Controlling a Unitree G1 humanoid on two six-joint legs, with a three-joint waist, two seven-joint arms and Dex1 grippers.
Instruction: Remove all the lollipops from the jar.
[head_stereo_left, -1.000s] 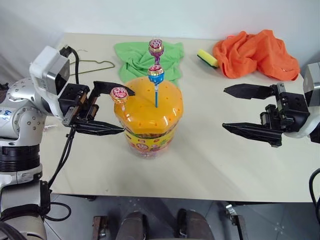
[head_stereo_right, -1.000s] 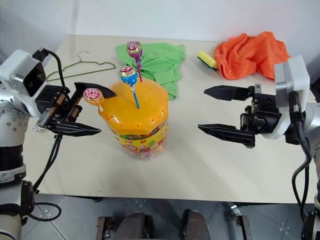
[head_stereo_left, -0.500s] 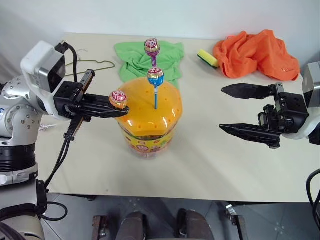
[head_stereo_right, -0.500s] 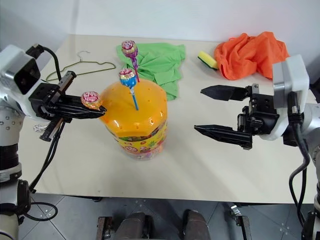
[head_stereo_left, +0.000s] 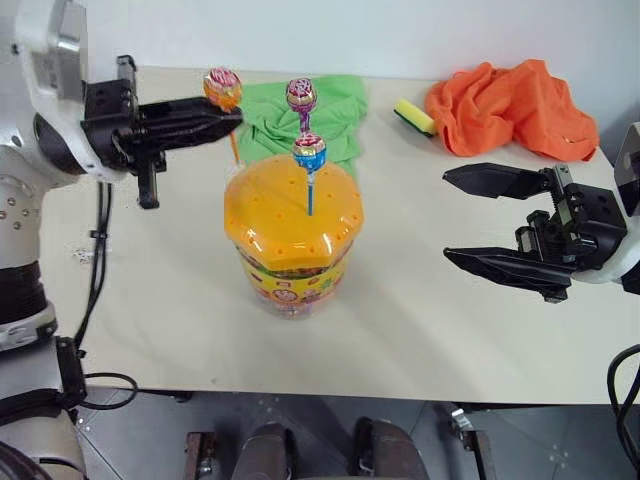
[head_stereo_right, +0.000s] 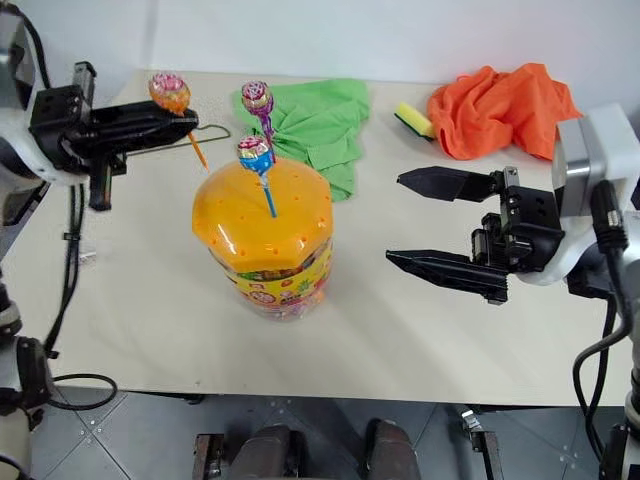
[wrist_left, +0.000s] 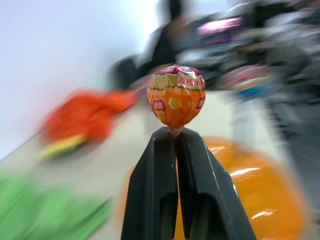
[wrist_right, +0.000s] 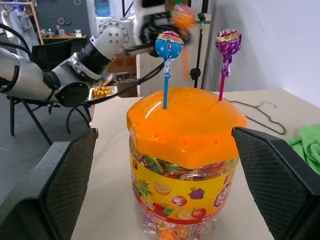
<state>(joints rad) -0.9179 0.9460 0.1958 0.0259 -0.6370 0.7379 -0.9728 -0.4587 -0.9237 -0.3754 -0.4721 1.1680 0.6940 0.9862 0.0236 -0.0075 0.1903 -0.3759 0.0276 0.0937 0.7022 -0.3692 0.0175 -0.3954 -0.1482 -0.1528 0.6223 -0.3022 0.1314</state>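
Since a second ago my left tool (head_stereo_left: 228, 108) has closed on the orange-wrapped lollipop (head_stereo_left: 222, 87) and lifted it clear of the jar (head_stereo_left: 292, 240); it now holds that candy by its stick, up and off to the jar's left rear side, with the stick's lower end hanging free above the desk (head_stereo_left: 420, 300). In the left wrist view the two black fingers (wrist_left: 156, 190) are pressed together just under the candy's head.

The jar stands upright on the desk, its domed orange lid (head_stereo_left: 292, 215) on. Two lollipops remain planted in the lid's holes: the blue lollipop (head_stereo_left: 309, 152) on a blue stick near the lid's middle, and the purple lollipop (head_stereo_left: 301, 96) toward the lid's back edge, standing taller.

My right tool (head_stereo_left: 480, 222) hovers to the right of the jar, well apart from it, its jaws spread wide and empty, pointing at the jar's side.

Behind the jar lies a green cloth (head_stereo_left: 340, 115). Farther back and to the right of the jar are a yellow sponge (head_stereo_left: 414, 116) and a crumpled orange cloth (head_stereo_left: 510, 105). A wire hanger (head_stereo_right: 150, 140) lies on the desk to the jar's rear left.
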